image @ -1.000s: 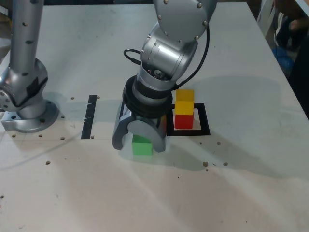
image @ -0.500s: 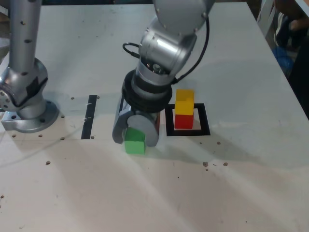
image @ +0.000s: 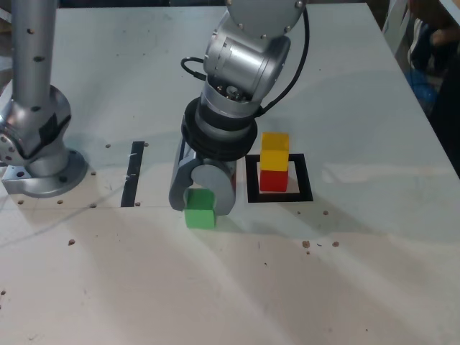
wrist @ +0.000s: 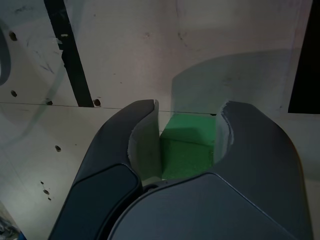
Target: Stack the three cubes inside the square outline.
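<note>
A green cube point(image: 200, 209) sits on the white table between the fingers of my gripper point(image: 200, 201), which is shut on it. The wrist view shows the green cube point(wrist: 186, 152) pressed between both grey fingers point(wrist: 142, 145), with my gripper point(wrist: 186, 127) closed around it. To the exterior view's right, a yellow cube point(image: 274, 149) stands on a red cube point(image: 272, 180) inside the black square outline point(image: 305, 180). My gripper is just to the exterior view's left of that outline.
A thin black tape strip point(image: 133, 174) lies to the exterior view's left of my gripper. The arm's grey base point(image: 39, 144) stands at the far left. Small holes and specks dot the table. A person's dark sleeve point(image: 435, 43) is at the upper right edge.
My gripper has shifted to the exterior view's left and closed onto the green cube, which moved left with it. The yellow and red stack has not moved.
</note>
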Controlling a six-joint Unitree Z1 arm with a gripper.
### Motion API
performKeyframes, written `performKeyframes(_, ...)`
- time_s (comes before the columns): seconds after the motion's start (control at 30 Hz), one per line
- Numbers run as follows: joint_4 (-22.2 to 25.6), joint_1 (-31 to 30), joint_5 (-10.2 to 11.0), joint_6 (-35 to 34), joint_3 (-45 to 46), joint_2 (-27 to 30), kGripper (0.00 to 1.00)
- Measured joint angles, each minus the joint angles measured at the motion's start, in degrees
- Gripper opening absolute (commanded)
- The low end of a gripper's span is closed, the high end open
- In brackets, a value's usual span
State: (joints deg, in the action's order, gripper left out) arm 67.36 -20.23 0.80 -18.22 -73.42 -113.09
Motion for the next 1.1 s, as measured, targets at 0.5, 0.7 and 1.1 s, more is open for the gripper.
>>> performKeyframes(0.5,20.05,3.72,6.36,4.38,-13.15,10.64,0.10)
performKeyframes(0.7,25.39,8.57,7.97,11.22,-24.45,8.56,0.10)
performKeyframes(1.1,25.55,11.70,6.90,14.60,-36.00,0.42,0.10)
